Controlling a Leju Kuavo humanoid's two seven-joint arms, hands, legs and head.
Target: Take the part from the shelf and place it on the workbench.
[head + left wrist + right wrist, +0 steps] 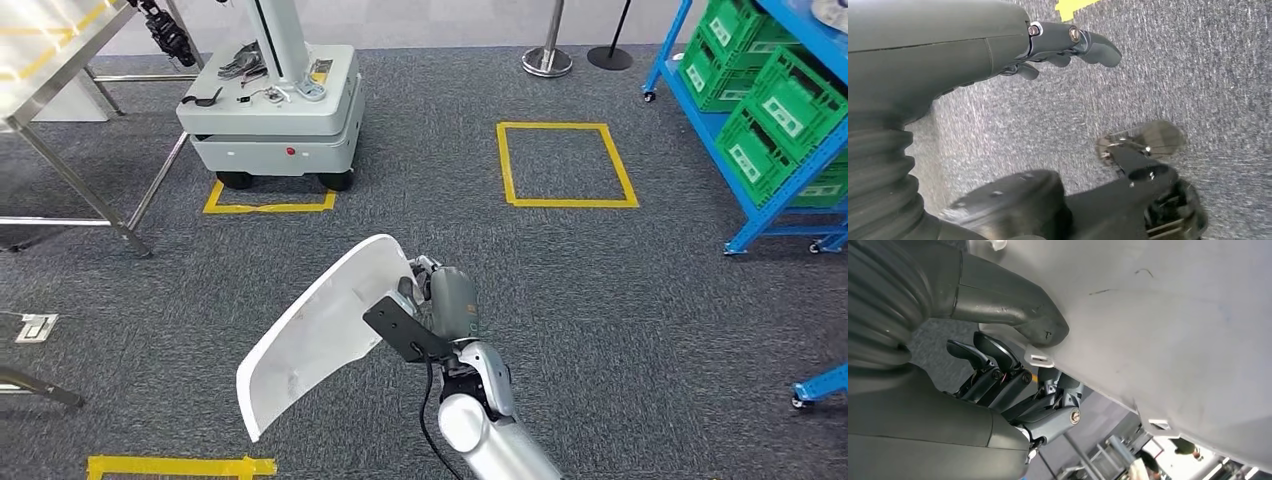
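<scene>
Workbench: shiny steel table with thin legs, far ahead and to the left of the fingers.
Part: large white curved plastic panel, carried over the grey carpet, spreading out to the left of the fingers.
Right hand: thumb pressed on one face of the panel's edge, dark fingers curled under the other, pinching the edge near a small moulded tab.
Left hand: fingers open and nearly straight, holding nothing.
Handling: probably light and fairly stiff, but broad and smooth; likely to swing or slip from a one-edge grip.
Best hold: thick rim beside the tabs.
Shelf: blue rack with green crates, far right.
</scene>
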